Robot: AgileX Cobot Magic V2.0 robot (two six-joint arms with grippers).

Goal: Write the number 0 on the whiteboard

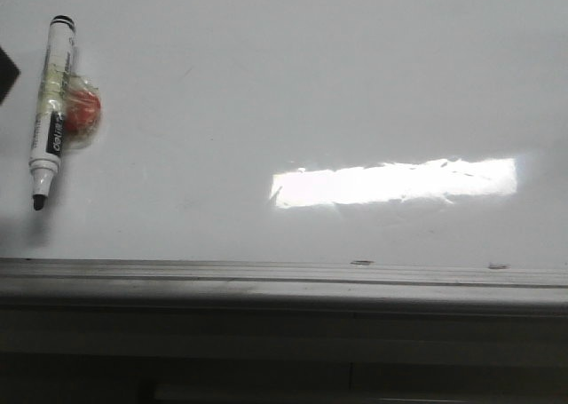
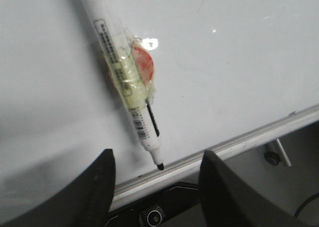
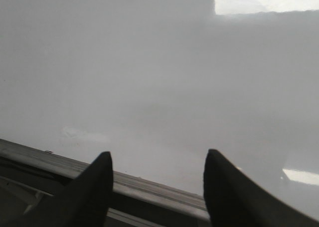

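nothing is written yet — the whiteboard (image 1: 293, 84) shows only a bright window-like glare patch and a few faint smudges, no number 0 anywhere on it in any view. the whole job is still ahead, as i judge it: pick up the pen, bring the tip to the board, draw the loop.

the marker pen (image 1: 51, 111) lies on the board at its far left, uncapped, black tip pointing toward the grey rail (image 1: 284, 275), with a red blob taped to its barrel under clear wrap.

the left gripper (image 2: 157, 187) hangs over the pen's tip end with its fingers (image 2: 99, 187) wide apart, holding nothing and touching nothing — the tip shows in the gap between them. the right gripper (image 3: 157, 187) is likewise spread wide over bare board near the rail, empty, well apart from the pen.
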